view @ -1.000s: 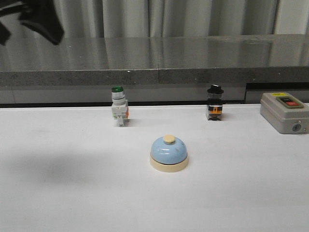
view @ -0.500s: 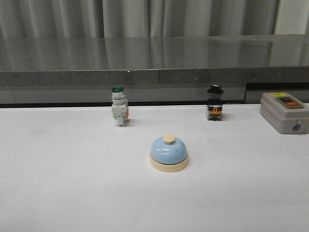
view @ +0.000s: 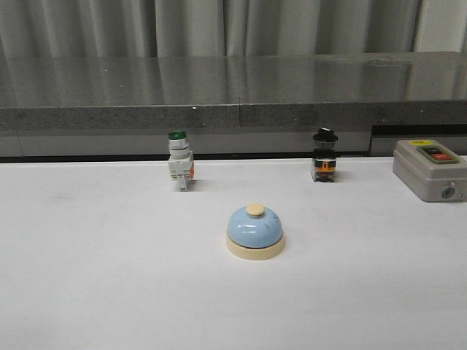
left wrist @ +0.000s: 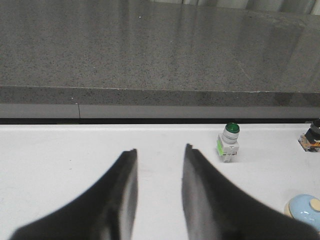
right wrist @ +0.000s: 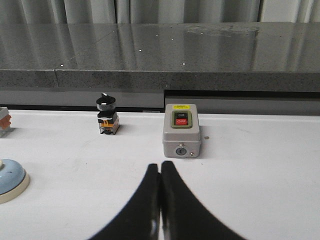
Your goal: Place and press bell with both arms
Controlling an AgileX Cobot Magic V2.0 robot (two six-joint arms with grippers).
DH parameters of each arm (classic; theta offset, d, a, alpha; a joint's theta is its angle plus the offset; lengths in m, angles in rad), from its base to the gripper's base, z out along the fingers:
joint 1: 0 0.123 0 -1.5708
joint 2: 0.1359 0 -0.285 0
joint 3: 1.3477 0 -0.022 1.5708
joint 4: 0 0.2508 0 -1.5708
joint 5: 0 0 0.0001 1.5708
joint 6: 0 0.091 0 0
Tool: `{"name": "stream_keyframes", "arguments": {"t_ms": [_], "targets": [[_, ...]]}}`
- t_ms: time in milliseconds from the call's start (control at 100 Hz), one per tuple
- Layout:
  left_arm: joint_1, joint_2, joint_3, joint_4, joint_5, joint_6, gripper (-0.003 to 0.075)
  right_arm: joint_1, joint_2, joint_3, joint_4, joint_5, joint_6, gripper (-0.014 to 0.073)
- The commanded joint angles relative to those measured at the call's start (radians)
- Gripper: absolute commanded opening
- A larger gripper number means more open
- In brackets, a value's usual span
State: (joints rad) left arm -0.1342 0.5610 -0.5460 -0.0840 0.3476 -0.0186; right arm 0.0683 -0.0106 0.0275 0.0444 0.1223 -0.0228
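Note:
The light-blue bell (view: 255, 231) with a cream base and cream button stands upright in the middle of the white table (view: 109, 292). Its edge also shows in the left wrist view (left wrist: 305, 211) and in the right wrist view (right wrist: 11, 180). Neither arm shows in the front view. My left gripper (left wrist: 160, 150) is open and empty over bare table, left of the bell. My right gripper (right wrist: 160, 165) is shut and empty, right of the bell and in front of the grey box.
A green-capped white pushbutton (view: 179, 160) stands behind the bell to the left. A black knob switch (view: 325, 154) stands behind to the right. A grey box with a red button (view: 430, 169) sits at the far right. A grey stone ledge (view: 233, 109) runs along the back.
Earlier a black arm part hung at the front view's top left with a shadow on the table; it has left the view. The bell has not moved.

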Motion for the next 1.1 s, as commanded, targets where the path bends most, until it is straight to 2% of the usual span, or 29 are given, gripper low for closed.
{"name": "stream_keyframes", "arguments": {"t_ms": [0, 670, 770, 1090], "targets": [[0.002, 0.000, -0.028, -0.005, -0.077, -0.006, -0.0007, -0.009, -0.018, -0.015, -0.009, -0.082, -0.005, -0.0060], [-0.007, 0.000, -0.028, -0.005, -0.077, -0.006, -0.0020, -0.009, -0.018, -0.015, -0.009, -0.082, -0.005, -0.0060], [-0.010, 0.000, -0.024, -0.003, -0.114, -0.006, -0.0020, -0.009, -0.018, -0.015, -0.009, -0.082, -0.005, -0.0060], [-0.012, -0.103, 0.148, 0.063, -0.167, -0.006, -0.0020, -0.009, -0.018, -0.015, -0.009, -0.082, -0.005, -0.0060]]}}
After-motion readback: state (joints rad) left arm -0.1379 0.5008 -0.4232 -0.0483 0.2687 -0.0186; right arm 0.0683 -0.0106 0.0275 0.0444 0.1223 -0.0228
